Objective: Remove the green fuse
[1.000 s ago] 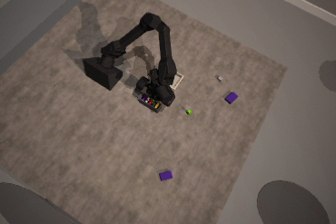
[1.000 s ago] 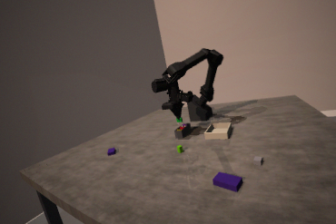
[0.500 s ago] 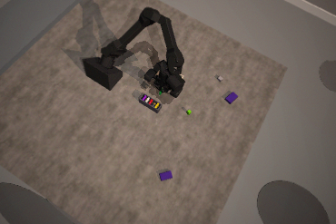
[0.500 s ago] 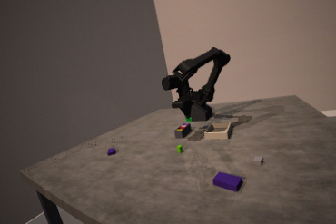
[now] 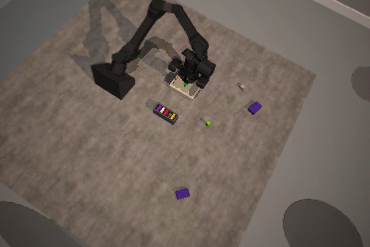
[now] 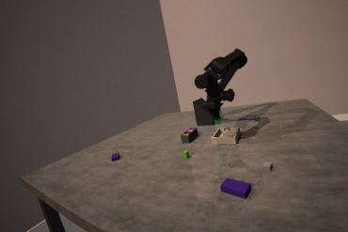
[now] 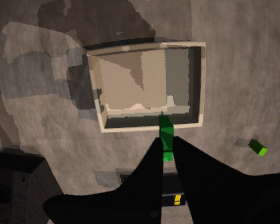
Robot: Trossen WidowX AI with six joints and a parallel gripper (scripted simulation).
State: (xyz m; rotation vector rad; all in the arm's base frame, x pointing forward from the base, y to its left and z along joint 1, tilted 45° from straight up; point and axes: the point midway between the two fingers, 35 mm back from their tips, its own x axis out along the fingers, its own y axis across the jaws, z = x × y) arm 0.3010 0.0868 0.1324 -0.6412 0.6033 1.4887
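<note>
Fingers clamped on the green fuse (image 7: 165, 136); fuse sticks out past the tips, long axis in line with the fingers, pointing down toward the tray (image 7: 196, 85).

Landmark: tray. In the wrist view the fuse tip overlaps the tray's near rim, so it hangs above that edge and the tray's floor lies just ahead of the tips. My read: a short advance inward, then descent and release.

Fuse block (image 5: 165, 113) sits beside the tray, well apart from the fingers; 4 fuses remain in it.

Arm (image 5: 170, 13) arched high from its base, wrist pitched down over the tray. Loose small blocks lie on the tabletop (image 6: 141, 179), away from the tray.
</note>
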